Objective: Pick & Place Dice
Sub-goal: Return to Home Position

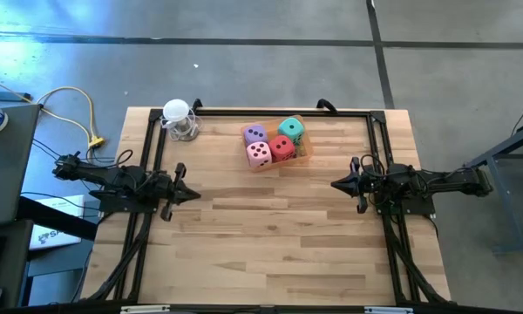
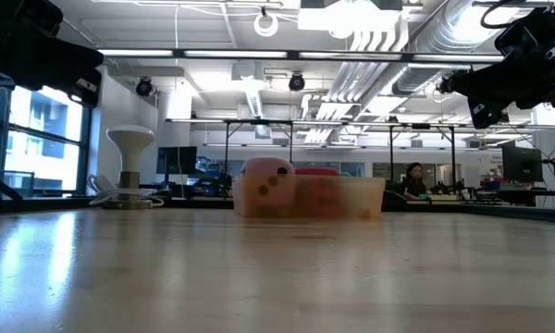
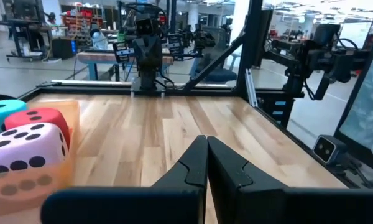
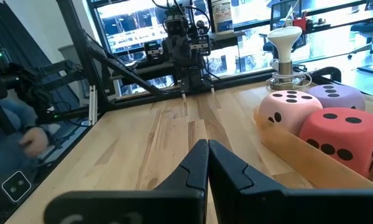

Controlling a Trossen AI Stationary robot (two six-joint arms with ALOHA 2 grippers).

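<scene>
Four dice sit together in a shallow orange tray (image 1: 302,155) near the table's far edge: purple die (image 1: 254,133), teal die (image 1: 290,130), pink die (image 1: 259,153) and red die (image 1: 281,148). In the right wrist view I see the pink die (image 4: 287,109), red die (image 4: 336,137) and purple die (image 4: 336,96) inside the tray's wall (image 4: 292,149). My left gripper (image 1: 194,194) hovers shut over the table's left side. My right gripper (image 1: 336,184) hovers shut over the right side. Neither is near the dice.
A white knobbed stand with a coiled cable (image 1: 179,118) stands at the far left corner of the table. A black frame (image 1: 270,111) runs along the far and side edges. Bare wood lies between the two grippers and toward the near edge.
</scene>
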